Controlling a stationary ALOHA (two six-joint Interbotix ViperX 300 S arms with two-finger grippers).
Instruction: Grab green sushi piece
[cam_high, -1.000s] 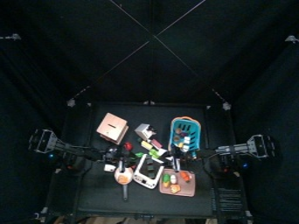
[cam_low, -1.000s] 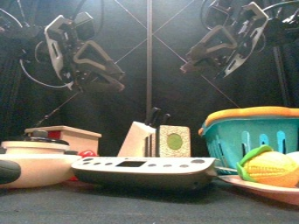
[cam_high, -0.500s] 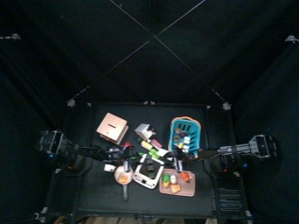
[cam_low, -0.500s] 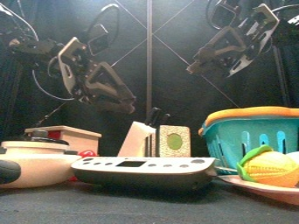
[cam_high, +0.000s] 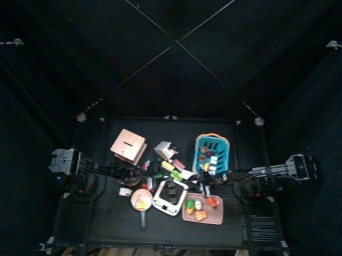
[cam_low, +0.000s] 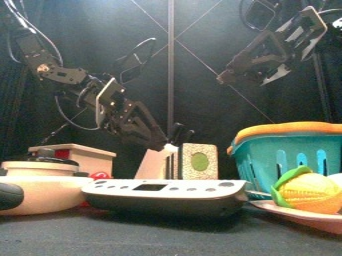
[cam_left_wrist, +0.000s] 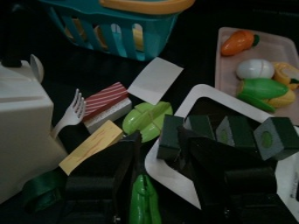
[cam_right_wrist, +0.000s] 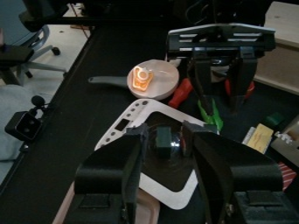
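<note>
2 black arms over a crowded table, left gripper (cam_low: 144, 128) low with jaws spread wide and empty, just beside the green-centred white sushi piece (cam_low: 198, 160) standing upright between white block (cam_low: 156, 158) and teal basket (cam_low: 286, 160), right gripper (cam_low: 238, 72) raised, jaw state unclear.

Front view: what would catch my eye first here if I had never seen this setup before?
Probably the teal basket with its orange rim at the right, beside a plate of bright toy food. In the middle stands the green sushi piece, upright on a white toy stove. Above it the left gripper reaches down with open jaws, while the right gripper hangs high.
</note>
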